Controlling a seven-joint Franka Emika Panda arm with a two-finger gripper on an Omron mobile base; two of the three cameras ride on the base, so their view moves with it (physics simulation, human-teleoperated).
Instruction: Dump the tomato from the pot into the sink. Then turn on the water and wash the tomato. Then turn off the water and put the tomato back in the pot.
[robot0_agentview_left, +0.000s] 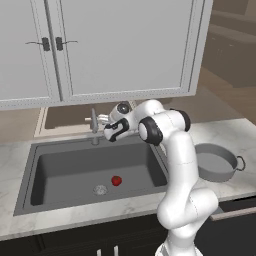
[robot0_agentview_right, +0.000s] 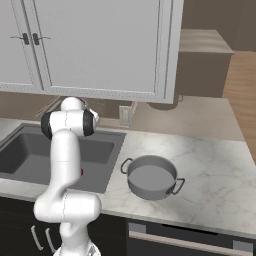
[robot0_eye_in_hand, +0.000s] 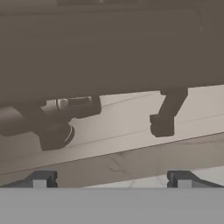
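The tomato (robot0_agentview_left: 116, 180) lies on the floor of the sink (robot0_agentview_left: 60, 172), just beside the round drain (robot0_agentview_left: 100, 189), while the pot (robot0_agentview_left: 216, 162) stands empty on the surface to the sink's right. The gripper (robot0_agentview_left: 106, 120) hangs at the sink's back edge with its jaws spread wide, holding nothing, close by the faucet (robot0_agentview_left: 93, 125). In the hand view the faucet's handle (robot0_eye_in_hand: 72, 105) sits just ahead and left of centre, lying roughly crosswise to the gripper's approach, so turning on the water looks like the step in hand.
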